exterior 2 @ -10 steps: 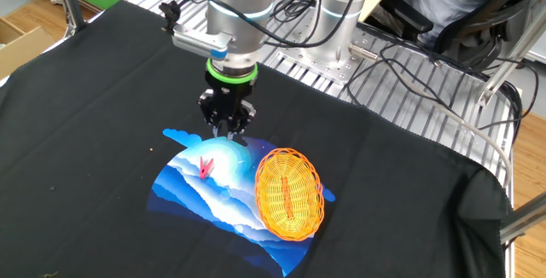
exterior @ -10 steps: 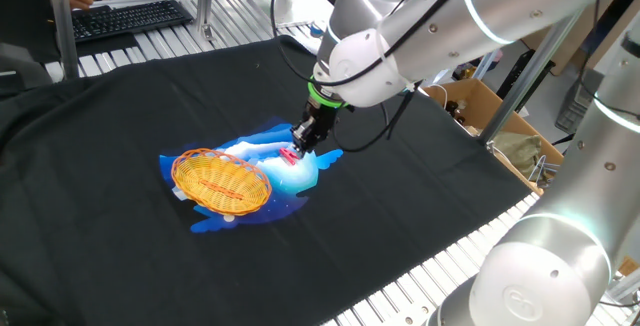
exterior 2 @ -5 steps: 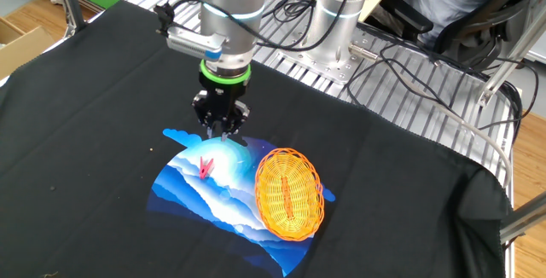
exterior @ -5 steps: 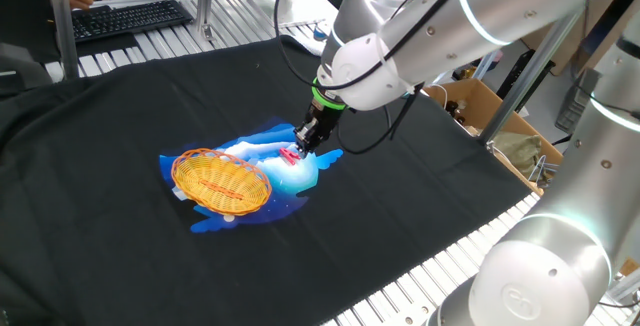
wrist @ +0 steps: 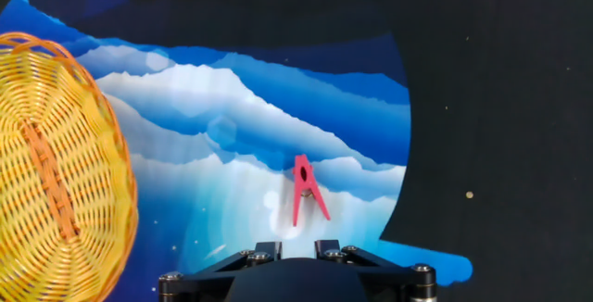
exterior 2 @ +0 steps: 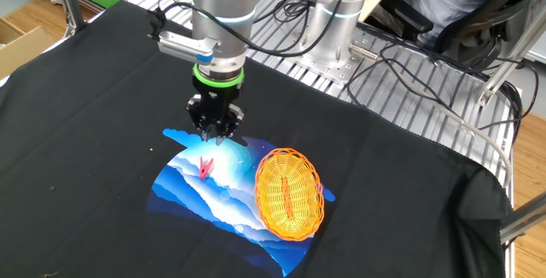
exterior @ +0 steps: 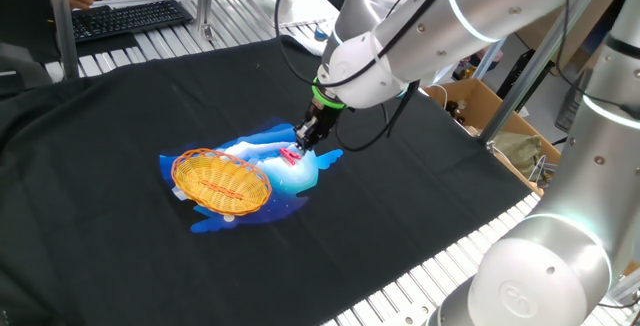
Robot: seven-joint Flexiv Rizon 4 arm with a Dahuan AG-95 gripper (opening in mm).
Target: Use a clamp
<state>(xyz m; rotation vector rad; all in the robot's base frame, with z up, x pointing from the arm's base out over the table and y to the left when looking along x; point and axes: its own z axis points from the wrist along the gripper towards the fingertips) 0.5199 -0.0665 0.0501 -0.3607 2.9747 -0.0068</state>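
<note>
Scene: a table under a black cloth (exterior 2: 102, 99), with a blue and white printed mat (exterior 2: 213, 197) near the middle of the worktop.
Clamp: the clamp (wrist: 305, 189) lies flat on the pale part of the mat, its two legs splayed in a narrow V. In the other fixed view it (exterior 2: 206, 167) sits toward the mat's left side, well apart from the basket. In one fixed view it (exterior: 291, 154) shows just below the fingertips.
Basket: an orange woven basket (exterior 2: 290, 194) rests on the mat's other side, nothing visible in it but a red streak.
Gripper: the gripper (exterior 2: 212, 135) hangs over the mat's far edge, pointing down, near the clamp and not touching it. It holds nothing.
Jaws: nearly pressed together, with only a narrow gap showing in the hand view.
Handling: the clamp looks light, stiff and smooth, so it may skid on the mat or twist out of a pinch. It is sprung, so squeezing the splayed legs should open its mouth.
Where to hold: probably across the two splayed legs, behind the pivot, fingers squared to its length.
</note>
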